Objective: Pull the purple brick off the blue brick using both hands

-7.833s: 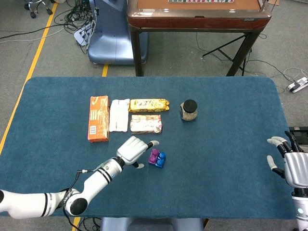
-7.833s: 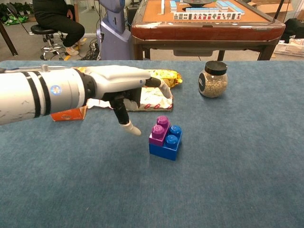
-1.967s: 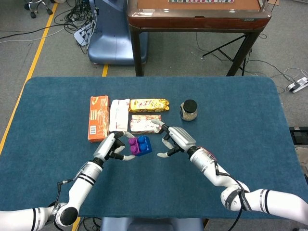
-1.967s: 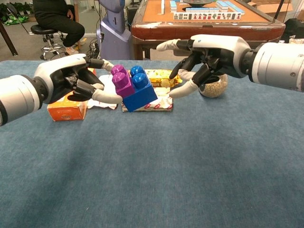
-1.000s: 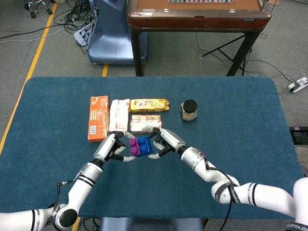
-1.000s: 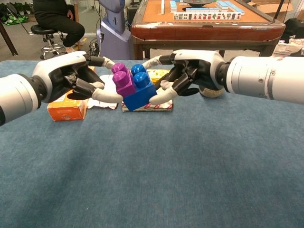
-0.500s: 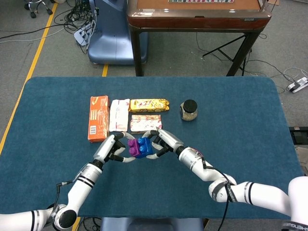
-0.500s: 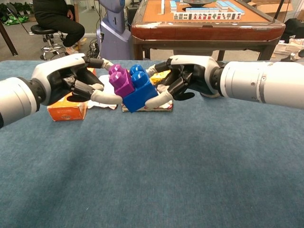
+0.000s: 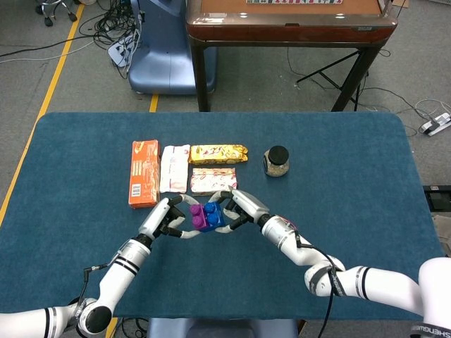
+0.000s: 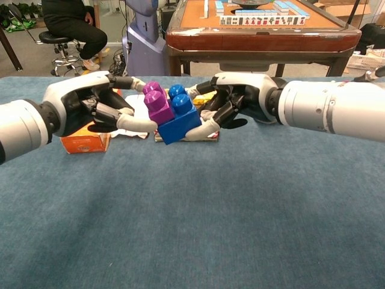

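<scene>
The purple brick sits on the left half of the blue brick, and the pair is held tilted above the table between both hands. My left hand pinches the purple brick from the left. My right hand grips the blue brick from the right, one finger under it. In the head view the purple brick and blue brick show joined between the left hand and the right hand.
Behind the hands lie an orange box, a white packet, a yellow packet and a pink-white packet. A dark-lidded jar stands to the right. The blue table cloth stretches wide on the right.
The right hand has come in from the right and closed on the blue brick. The joined bricks have shifted slightly right and tipped a little; the left hand keeps its hold.
</scene>
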### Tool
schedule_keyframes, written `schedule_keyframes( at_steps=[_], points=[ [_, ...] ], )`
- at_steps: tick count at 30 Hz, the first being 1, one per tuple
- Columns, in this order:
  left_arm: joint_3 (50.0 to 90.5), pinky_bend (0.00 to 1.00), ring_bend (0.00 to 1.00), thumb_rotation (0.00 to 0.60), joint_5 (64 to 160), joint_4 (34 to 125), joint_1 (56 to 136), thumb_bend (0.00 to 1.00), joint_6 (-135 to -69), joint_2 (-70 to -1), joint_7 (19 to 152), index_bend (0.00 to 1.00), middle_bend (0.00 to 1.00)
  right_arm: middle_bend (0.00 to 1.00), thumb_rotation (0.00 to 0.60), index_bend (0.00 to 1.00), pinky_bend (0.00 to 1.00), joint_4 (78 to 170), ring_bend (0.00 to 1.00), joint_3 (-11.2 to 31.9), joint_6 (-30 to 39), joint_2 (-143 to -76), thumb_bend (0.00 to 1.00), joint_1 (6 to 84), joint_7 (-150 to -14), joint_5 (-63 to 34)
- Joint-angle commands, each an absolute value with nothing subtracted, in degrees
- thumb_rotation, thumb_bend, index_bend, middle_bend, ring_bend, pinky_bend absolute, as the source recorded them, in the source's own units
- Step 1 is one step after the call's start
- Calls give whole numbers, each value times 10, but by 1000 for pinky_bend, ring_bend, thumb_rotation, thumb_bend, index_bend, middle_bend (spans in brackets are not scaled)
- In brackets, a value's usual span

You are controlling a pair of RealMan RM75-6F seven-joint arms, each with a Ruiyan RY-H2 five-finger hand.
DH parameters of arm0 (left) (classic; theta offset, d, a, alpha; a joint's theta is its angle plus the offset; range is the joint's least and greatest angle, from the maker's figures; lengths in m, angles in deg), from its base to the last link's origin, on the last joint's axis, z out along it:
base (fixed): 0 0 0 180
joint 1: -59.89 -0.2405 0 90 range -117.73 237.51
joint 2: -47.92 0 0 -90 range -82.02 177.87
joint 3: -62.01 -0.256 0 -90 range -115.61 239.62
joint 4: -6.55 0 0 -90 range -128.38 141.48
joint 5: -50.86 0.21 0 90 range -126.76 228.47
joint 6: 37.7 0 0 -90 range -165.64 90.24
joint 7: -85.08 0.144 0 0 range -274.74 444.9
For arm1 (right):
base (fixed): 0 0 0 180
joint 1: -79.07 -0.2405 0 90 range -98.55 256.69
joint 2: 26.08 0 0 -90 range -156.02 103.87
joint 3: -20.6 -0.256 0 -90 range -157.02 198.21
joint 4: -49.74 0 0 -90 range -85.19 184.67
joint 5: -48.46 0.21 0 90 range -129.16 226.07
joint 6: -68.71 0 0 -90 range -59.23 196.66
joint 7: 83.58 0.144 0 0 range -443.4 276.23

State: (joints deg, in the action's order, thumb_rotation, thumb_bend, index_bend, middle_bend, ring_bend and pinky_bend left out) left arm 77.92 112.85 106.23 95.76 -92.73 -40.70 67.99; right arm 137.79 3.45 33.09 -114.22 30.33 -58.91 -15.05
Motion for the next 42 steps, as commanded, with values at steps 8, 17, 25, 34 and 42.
schedule_keyframes(
  at_steps=[8, 17, 25, 34, 42],
  points=[
    [779, 1000, 976, 600, 1132, 1059, 957, 182, -925, -408, 676, 598, 1000, 997, 600, 623, 1000, 1376, 1000, 40, 320, -1148, 316, 303, -608, -145],
    [780, 1000, 976, 600, 1133, 1059, 954, 182, -925, -406, 670, 598, 1000, 997, 600, 647, 1000, 1371, 1000, 46, 317, -1150, 323, 303, -621, -143],
    [782, 1000, 976, 600, 1130, 1059, 952, 182, -926, -404, 666, 598, 1000, 997, 600, 649, 1000, 1368, 1000, 52, 316, -1149, 324, 305, -630, -145],
    [776, 1000, 976, 600, 1121, 1046, 947, 182, -923, -397, 671, 597, 1000, 997, 600, 652, 1000, 1362, 1000, 69, 304, -1134, 325, 317, -658, -142],
    [743, 1000, 973, 600, 1121, 1020, 948, 181, -909, -390, 722, 575, 1000, 997, 600, 652, 1000, 1371, 1000, 93, 267, -1105, 348, 327, -751, -122]
  ],
)
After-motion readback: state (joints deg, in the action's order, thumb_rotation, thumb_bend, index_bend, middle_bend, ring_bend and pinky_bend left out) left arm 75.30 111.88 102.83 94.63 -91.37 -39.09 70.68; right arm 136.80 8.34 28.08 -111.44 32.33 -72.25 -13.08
